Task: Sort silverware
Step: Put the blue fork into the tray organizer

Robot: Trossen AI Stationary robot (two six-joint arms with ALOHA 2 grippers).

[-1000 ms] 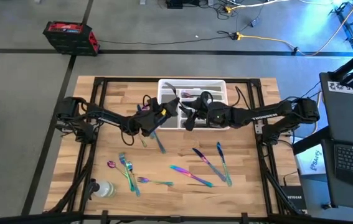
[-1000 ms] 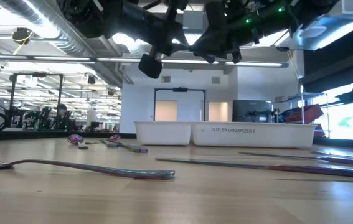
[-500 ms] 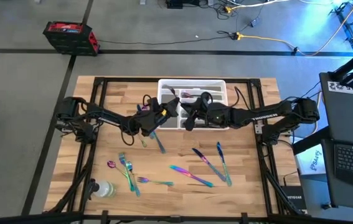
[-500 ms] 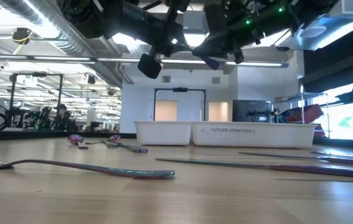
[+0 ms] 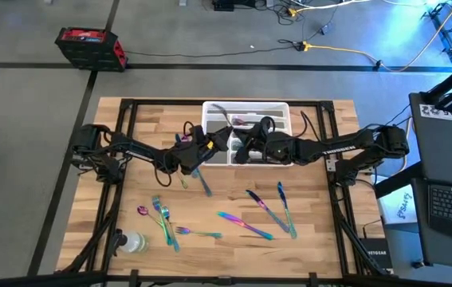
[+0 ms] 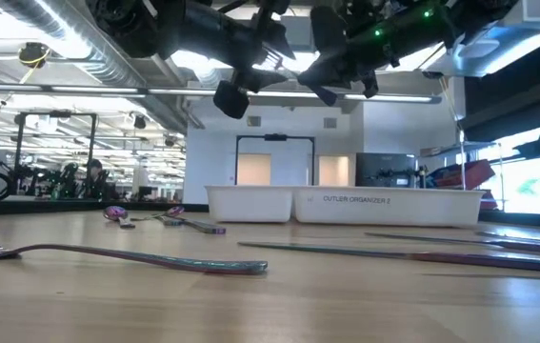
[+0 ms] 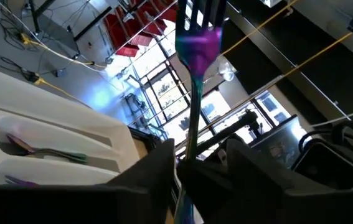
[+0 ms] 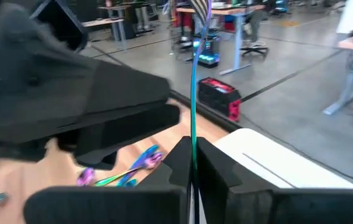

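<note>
A slim iridescent fork (image 7: 196,43), purple at the neck and teal down the handle, stands between both end effectors above the tray (image 5: 277,110) at the surface's far edge. The right end effector (image 8: 193,163) pinches it; the left end effector (image 7: 192,163) is spread around it.

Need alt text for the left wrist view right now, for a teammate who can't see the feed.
A purple-and-teal fork stands upright between the left hand's two dark fingers, tines pointing to the top of the view. Off to one side is the white cutlery tray, with a couple of iridescent pieces lying in its compartments. The right arm's dark hand sits close by, with room lights and yellow cables behind.
</note>
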